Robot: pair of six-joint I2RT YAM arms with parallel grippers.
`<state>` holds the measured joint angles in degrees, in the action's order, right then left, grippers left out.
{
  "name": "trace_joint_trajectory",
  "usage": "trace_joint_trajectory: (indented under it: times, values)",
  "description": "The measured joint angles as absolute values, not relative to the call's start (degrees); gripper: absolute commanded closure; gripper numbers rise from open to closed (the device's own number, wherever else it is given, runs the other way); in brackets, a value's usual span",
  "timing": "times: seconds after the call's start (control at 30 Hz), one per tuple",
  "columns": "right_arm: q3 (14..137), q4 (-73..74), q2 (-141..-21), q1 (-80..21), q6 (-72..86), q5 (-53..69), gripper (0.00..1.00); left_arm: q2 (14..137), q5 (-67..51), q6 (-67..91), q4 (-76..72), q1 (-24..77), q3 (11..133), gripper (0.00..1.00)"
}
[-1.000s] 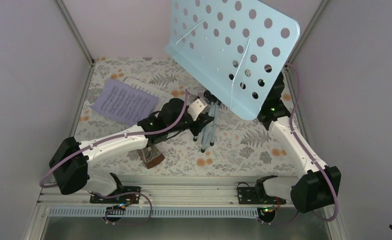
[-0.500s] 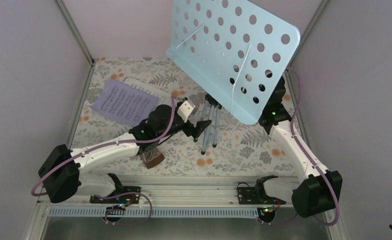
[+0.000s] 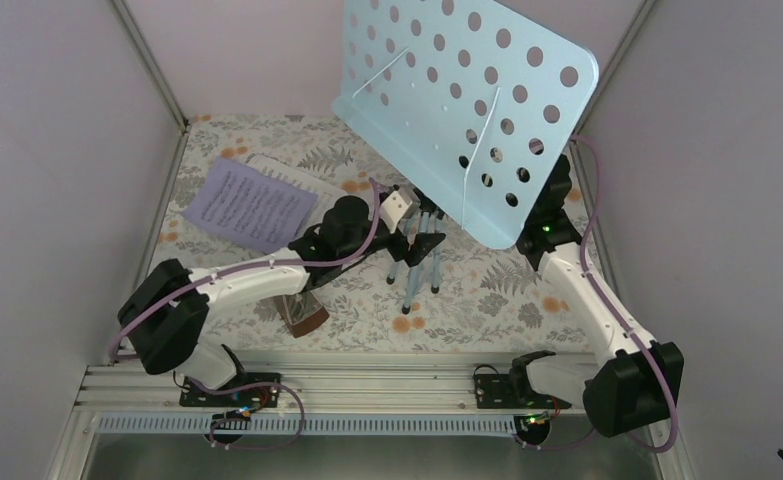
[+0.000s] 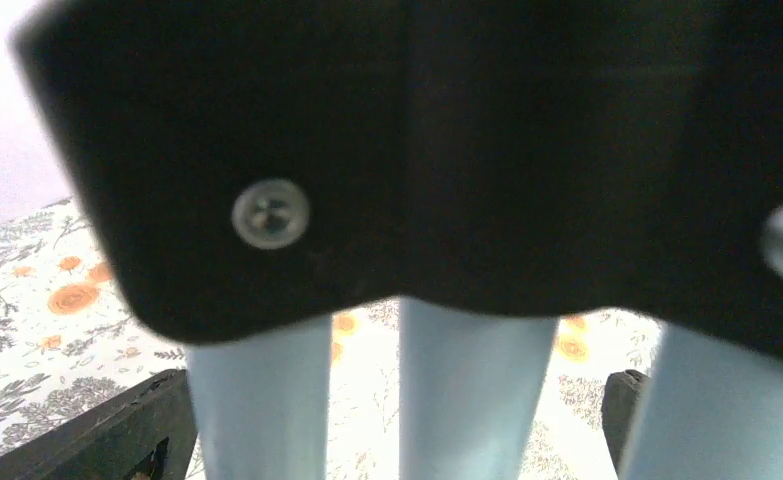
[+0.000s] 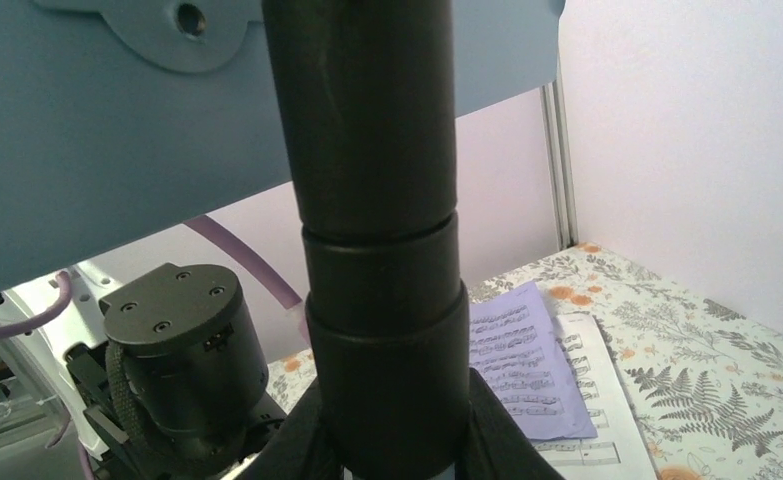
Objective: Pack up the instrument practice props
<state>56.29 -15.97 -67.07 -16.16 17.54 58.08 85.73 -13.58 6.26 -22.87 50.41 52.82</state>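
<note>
The light-blue music stand's perforated desk (image 3: 467,100) stands tilted over the back of the table. Its folded tripod legs (image 3: 417,262) hang below a black hub (image 4: 417,150). My left gripper (image 3: 414,245) is open wide around those legs (image 4: 472,390); two of them stand between its fingers (image 4: 97,435). My right gripper (image 5: 392,450) is shut on the stand's black pole (image 5: 377,200); in the top view the desk hides it. A lavender sheet-music page (image 3: 250,205) lies on a white one (image 3: 289,172) at the left. The reddish-brown metronome (image 3: 304,313) shows partly under my left arm.
The table wears a floral cloth (image 3: 507,285). Pale walls with metal corner posts (image 3: 152,65) close it in on the left, back and right. A metal rail (image 3: 387,375) with both arm bases runs along the near edge.
My left gripper has gone from shut on the tripod legs to wide open, drawn back, then come forward around them again. The legs now stand slightly further apart. The right arm has barely moved.
</note>
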Motion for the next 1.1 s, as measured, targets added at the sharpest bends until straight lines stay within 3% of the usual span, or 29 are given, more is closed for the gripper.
trace_joint_trajectory:
  times: [0.13,0.5,0.57,0.63,0.7,0.8,1.1]
  values:
    - [54.63,-17.87,-65.95,-16.19,18.35,57.30,0.96,87.74,-13.17,8.25,-26.48,50.52,52.84,0.06]
    - [50.19,-20.01,-61.67,-16.47,19.62,51.83,0.96,88.18,-12.67,8.86,-31.42,52.34,52.45,0.62]
    - [49.52,-19.86,-61.01,-16.49,20.27,50.76,0.96,88.18,-12.71,9.32,-31.64,52.66,52.18,0.67]
    - [48.84,-20.12,-60.58,-16.49,20.69,49.98,0.96,88.18,-12.62,9.69,-31.42,52.84,52.10,0.61]
    - [48.62,-20.12,-60.14,-16.51,21.02,49.52,0.96,88.18,-12.53,9.63,-31.59,52.90,52.05,0.48]
    - [47.83,-20.73,-59.40,-16.58,21.41,48.88,0.96,88.18,-12.53,9.80,-31.62,53.15,52.05,0.41]
    - [45.93,-23.24,-57.91,-16.51,22.57,46.63,0.96,90.00,-12.10,11.20,-31.64,53.10,52.03,0.35]
